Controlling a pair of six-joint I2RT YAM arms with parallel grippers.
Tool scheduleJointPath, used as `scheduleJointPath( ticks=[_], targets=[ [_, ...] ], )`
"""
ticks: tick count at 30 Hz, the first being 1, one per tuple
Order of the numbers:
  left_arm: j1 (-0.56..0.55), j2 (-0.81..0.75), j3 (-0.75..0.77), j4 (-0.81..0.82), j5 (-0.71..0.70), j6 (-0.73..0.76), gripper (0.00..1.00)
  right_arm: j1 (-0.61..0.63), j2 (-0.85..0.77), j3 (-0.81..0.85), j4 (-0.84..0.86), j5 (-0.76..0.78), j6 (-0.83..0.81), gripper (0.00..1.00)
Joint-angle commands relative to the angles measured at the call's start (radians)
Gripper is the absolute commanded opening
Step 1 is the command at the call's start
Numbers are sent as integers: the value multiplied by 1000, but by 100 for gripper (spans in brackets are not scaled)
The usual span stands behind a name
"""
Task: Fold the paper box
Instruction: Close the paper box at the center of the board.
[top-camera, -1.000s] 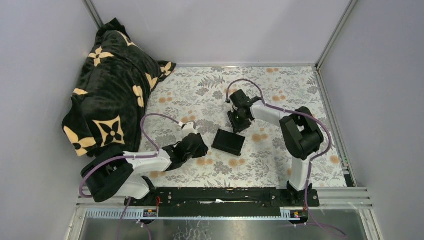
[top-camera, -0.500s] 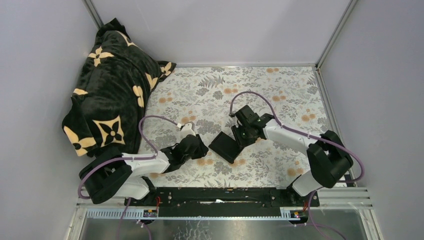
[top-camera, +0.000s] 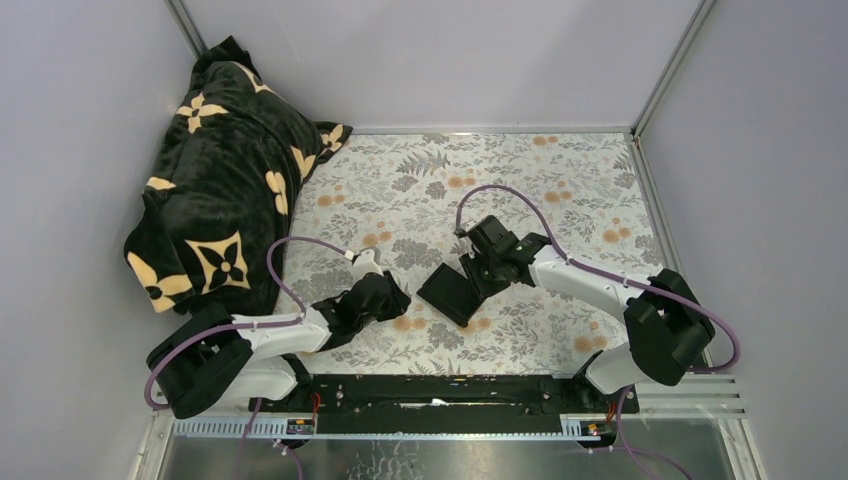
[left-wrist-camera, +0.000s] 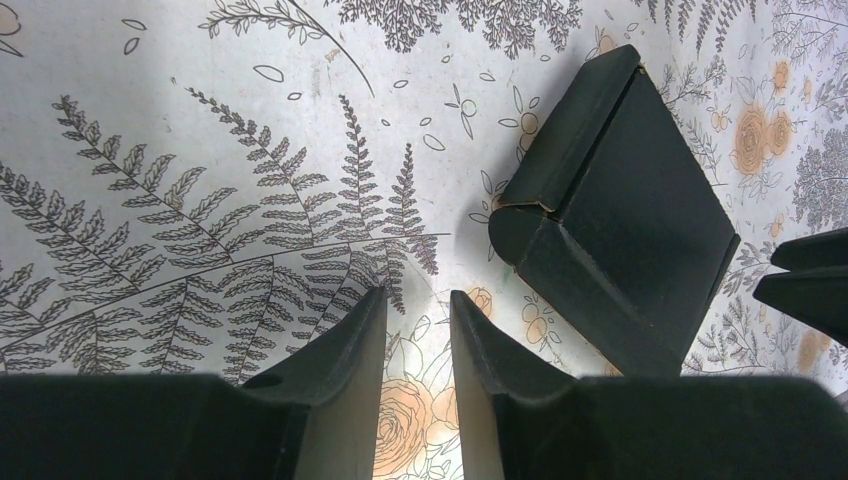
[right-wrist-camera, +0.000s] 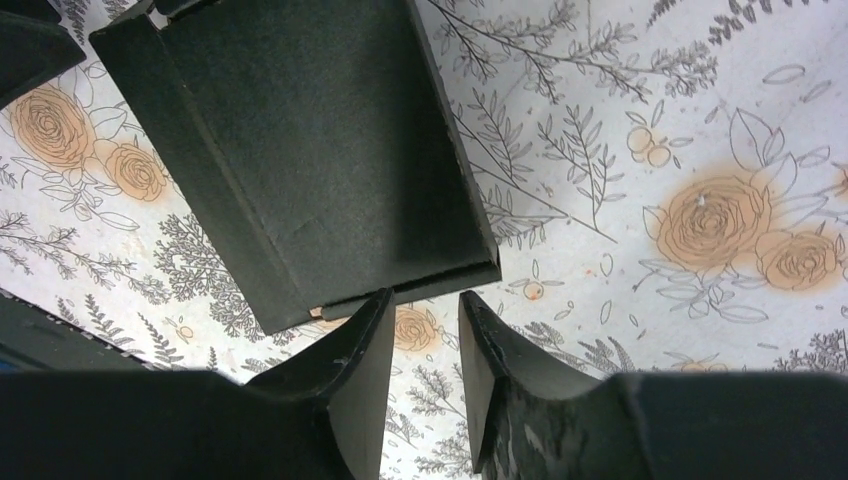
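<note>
The paper box (top-camera: 452, 290) is a flat, closed matte black card box lying on the floral cloth between the two grippers. In the left wrist view the paper box (left-wrist-camera: 625, 220) lies ahead and to the right, with a rounded flap at its near corner. My left gripper (top-camera: 393, 296) is just left of it; its jaws stand slightly apart and empty (left-wrist-camera: 418, 300). My right gripper (top-camera: 480, 272) is at the box's far right edge. In the right wrist view its jaws (right-wrist-camera: 425, 300) are slightly apart and empty, with the left fingertip above the edge of the box (right-wrist-camera: 320, 170).
A black plush blanket with cream flower motifs (top-camera: 220, 190) is heaped at the back left against the wall. The floral cloth (top-camera: 560, 170) covers the table. Grey walls with metal frame posts close in the back and both sides.
The right arm rose and came forward from behind the box to its edge. The box turned and slid a little to the left. The left arm shifted slightly left.
</note>
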Motion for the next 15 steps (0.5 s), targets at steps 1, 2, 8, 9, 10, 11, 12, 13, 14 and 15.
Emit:
scheduleJointPath(
  ticks=[1,2,8,9,10,11,12,13,14,15],
  targets=[
    [5,4,-20,-51,-27,-1,37,32,27,51,50,30,-63,38],
    [6,6,-19,-50,-27,0,37,38,32,53,56,53,-69,39],
    [7,14,-17,-39,-18,-2,37,72,61,60,84,98,-96,40],
    [7,15,-17,-39,-17,-2,37,77,68,62,83,102,-100,40],
    [7,17,-17,-39,-17,-2,37,84,73,64,82,111,-104,41],
    [7,17,-17,-38,-17,-1,37,90,76,63,84,118,-107,42],
    [8,18,-17,-38,-17,-2,37,95,78,63,87,116,-110,43],
    [8,18,-18,-37,-18,-2,37,101,76,61,90,118,-111,45],
    [7,18,-20,-36,-17,-2,37,105,74,59,93,123,-111,45],
    [7,18,-20,-35,-17,-3,37,108,74,57,96,124,-111,45]
  ],
)
